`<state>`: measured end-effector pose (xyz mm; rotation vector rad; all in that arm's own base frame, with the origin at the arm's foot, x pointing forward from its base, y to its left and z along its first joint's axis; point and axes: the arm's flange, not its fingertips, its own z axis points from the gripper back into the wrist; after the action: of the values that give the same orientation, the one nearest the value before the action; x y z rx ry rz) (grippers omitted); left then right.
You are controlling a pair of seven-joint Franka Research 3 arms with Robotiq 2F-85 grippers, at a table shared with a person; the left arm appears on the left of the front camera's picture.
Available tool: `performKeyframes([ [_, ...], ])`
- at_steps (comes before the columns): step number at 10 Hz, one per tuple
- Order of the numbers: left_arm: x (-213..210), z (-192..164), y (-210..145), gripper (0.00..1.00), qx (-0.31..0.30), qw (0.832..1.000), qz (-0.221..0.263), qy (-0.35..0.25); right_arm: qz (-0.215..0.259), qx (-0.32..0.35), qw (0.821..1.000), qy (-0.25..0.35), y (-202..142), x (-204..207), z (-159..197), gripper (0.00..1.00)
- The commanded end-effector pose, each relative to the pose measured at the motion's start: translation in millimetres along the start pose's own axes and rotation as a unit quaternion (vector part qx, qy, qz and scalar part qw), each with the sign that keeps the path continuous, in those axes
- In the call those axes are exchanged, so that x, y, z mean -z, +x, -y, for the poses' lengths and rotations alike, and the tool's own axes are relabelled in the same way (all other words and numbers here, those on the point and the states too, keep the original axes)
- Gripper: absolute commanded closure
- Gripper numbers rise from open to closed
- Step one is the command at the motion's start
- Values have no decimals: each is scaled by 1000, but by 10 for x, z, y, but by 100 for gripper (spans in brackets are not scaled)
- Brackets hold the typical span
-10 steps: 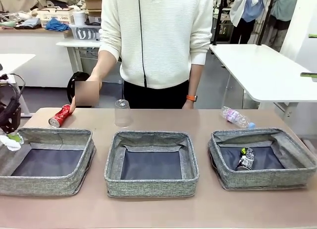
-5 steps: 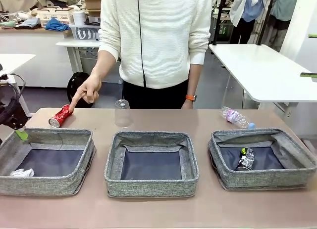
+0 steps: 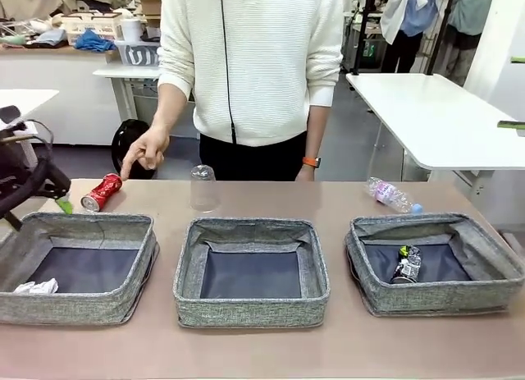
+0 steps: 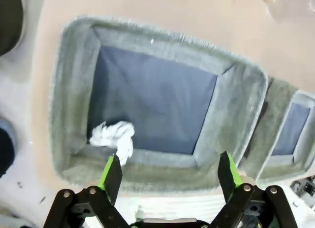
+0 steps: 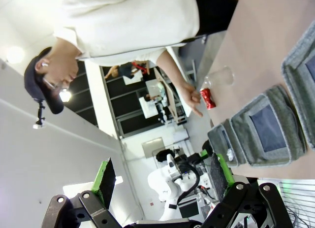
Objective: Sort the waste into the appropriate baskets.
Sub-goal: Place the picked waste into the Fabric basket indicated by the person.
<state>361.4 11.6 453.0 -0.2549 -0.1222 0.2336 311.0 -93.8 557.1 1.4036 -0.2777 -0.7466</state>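
A crumpled white paper ball lies in the front left corner of the left basket. My left gripper hangs open above that basket's far left corner, nothing between its fingers. From the left wrist, the open gripper looks down on the paper ball and the basket. A crushed red can lies behind the left basket, a person's hand pointing just above it. The clear cup stands upside down, and the bottle lies at the far right. A dark can rests in the right basket. My right gripper is open and held high.
The middle basket holds nothing. The person stands at the table's far edge behind the cup. A bare strip of table runs in front of the three baskets. A white table stands behind at the right.
My left gripper opened and let go of the paper ball, which dropped into the left basket. The gripper sank and shifted right. The person's hand lifted slightly off the red can.
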Motion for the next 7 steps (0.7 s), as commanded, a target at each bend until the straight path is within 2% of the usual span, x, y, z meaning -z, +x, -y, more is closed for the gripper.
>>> performKeyframes([
  [1,252,-41,-318,0,-3,1000,13,-18,-3,-11,1000,12,17,24,-16,0],
  [2,222,-30,-330,0,2,999,20,-38,-3,-11,1000,12,17,24,-16,0],
  [4,94,59,-344,0,23,988,12,-152,-3,-11,1000,12,17,24,-16,0],
  [5,-59,179,-383,0,68,959,-13,-276,-3,-11,1000,12,17,24,-16,0],
  [6,-164,225,-403,0,102,932,-19,-348,-3,-11,1000,12,17,24,-16,0],
  [7,-301,168,-391,0,157,855,-67,-490,-3,-11,1000,12,17,24,-16,0],
])
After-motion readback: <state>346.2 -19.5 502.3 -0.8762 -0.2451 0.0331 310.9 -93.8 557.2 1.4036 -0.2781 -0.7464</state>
